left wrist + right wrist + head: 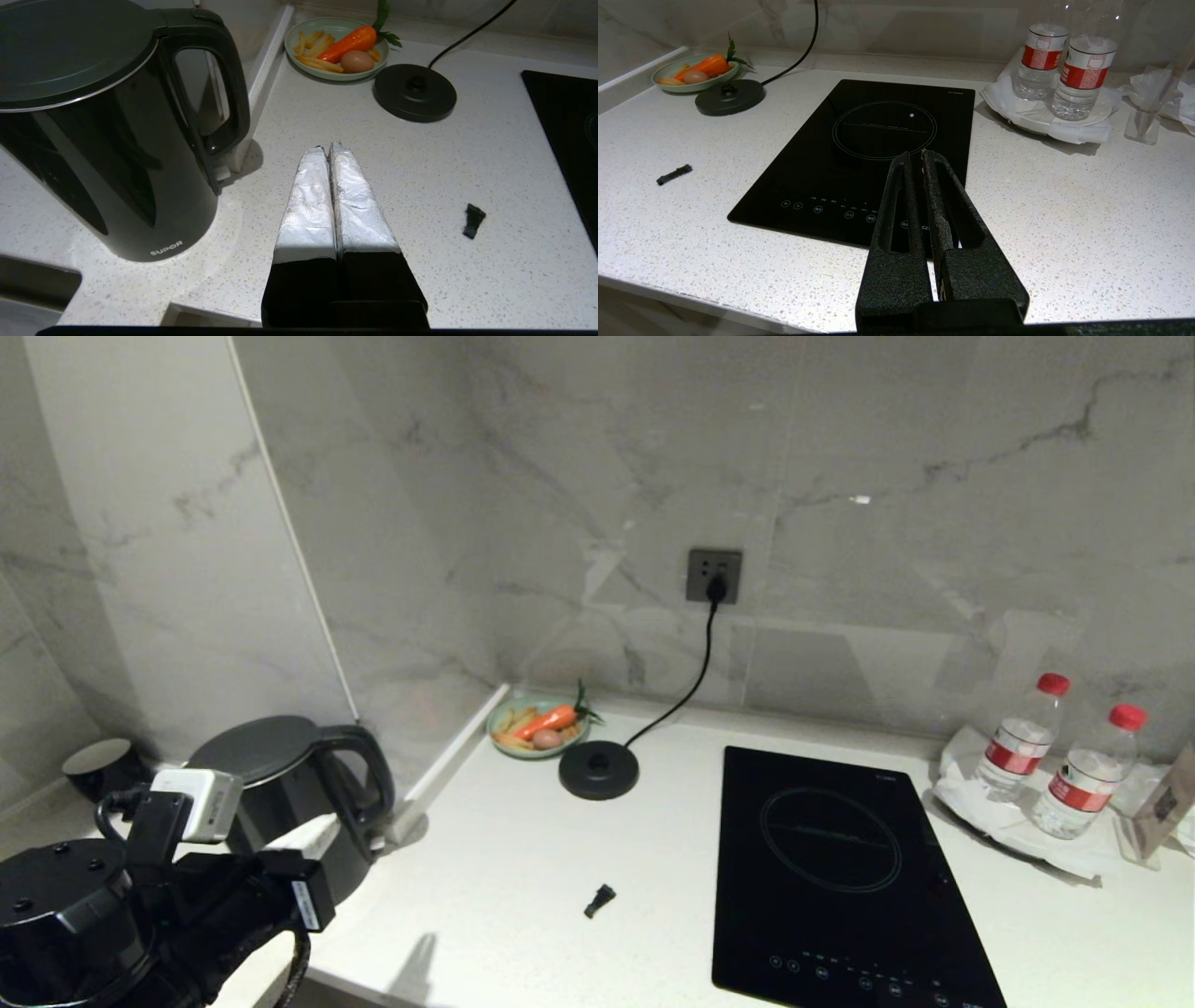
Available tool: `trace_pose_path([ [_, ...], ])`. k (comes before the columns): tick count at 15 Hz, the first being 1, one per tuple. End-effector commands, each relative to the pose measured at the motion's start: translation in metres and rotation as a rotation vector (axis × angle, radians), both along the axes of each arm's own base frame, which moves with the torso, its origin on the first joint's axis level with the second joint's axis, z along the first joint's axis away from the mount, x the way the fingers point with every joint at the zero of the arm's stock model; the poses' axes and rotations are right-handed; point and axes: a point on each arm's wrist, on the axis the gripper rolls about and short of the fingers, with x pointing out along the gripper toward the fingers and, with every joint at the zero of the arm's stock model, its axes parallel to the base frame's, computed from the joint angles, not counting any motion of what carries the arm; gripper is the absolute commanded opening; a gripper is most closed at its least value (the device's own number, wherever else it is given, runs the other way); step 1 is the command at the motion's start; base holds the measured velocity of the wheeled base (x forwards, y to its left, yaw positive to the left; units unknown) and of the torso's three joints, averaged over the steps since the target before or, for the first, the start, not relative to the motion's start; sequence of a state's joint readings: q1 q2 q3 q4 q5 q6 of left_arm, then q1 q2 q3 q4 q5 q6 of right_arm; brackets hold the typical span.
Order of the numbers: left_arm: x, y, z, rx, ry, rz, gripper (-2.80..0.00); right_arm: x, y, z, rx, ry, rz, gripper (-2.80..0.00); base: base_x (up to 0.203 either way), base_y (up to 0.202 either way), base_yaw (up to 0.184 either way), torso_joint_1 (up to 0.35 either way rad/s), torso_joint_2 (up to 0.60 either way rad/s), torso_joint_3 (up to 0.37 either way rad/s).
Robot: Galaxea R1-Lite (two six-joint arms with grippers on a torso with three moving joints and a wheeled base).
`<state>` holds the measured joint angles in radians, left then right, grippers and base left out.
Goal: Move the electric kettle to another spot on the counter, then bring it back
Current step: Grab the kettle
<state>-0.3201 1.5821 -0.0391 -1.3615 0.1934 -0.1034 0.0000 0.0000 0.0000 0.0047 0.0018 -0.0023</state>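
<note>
Head view: the kettle stands upright on the counter, well left of the round base, handle facing the base. Left wrist view: the left gripper, fingers pressed together and empty, hovers beside the handle. Right wrist view: the right gripper, closed, hangs over the hob

I see the electric kettle in glossy black with white lettering low on its side, standing on the counter, which is white with fine speckles. My left gripper shows crinkled silver foil on its fingers; my right gripper is rough matte black. The base disc is black, as is the hob. A pale green dish carries an orange carrot. The bottles wear red-and-white labels. The wall is grey-veined marble.
</note>
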Motion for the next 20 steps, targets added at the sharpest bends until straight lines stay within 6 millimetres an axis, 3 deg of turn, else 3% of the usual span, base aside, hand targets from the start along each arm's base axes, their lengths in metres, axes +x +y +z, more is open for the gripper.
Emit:
trace_pose_path([
  [1, 0.001, -0.006, 0.000, -0.003, -0.005, -0.028, -2.80, 0.000, 0.000, 0.000, -0.001, 0.000, 0.001, -2.80, 0.000, 0.000, 0.000, 0.000, 0.00, 0.000],
  [5, -0.003, -0.020, 0.003, -0.005, -0.017, -0.099, -2.80, 0.000, 0.000, 0.000, -0.001, 0.001, 0.001, -2.80, 0.000, 0.000, 0.000, 0.000, 0.00, 0.000],
  [10, -0.004, -0.021, 0.003, -0.003, -0.015, -0.105, -2.80, 0.000, 0.000, 0.000, -0.001, 0.001, 0.001, -2.80, 0.000, 0.000, 0.000, 0.000, 0.00, 0.000],
  [14, 0.005, -0.026, -0.005, 0.037, 0.029, -0.012, -2.80, 0.000, 0.000, 0.000, -0.001, 0.000, 0.001, -2.80, 0.000, 0.000, 0.000, 0.000, 0.00, 0.000],
  [20, 0.026, -0.040, -0.008, 0.039, 0.034, -0.024, -2.80, 0.000, 0.000, 0.000, -0.001, 0.001, 0.000, -2.80, 0.000, 0.000, 0.000, 0.000, 0.00, 0.000],
])
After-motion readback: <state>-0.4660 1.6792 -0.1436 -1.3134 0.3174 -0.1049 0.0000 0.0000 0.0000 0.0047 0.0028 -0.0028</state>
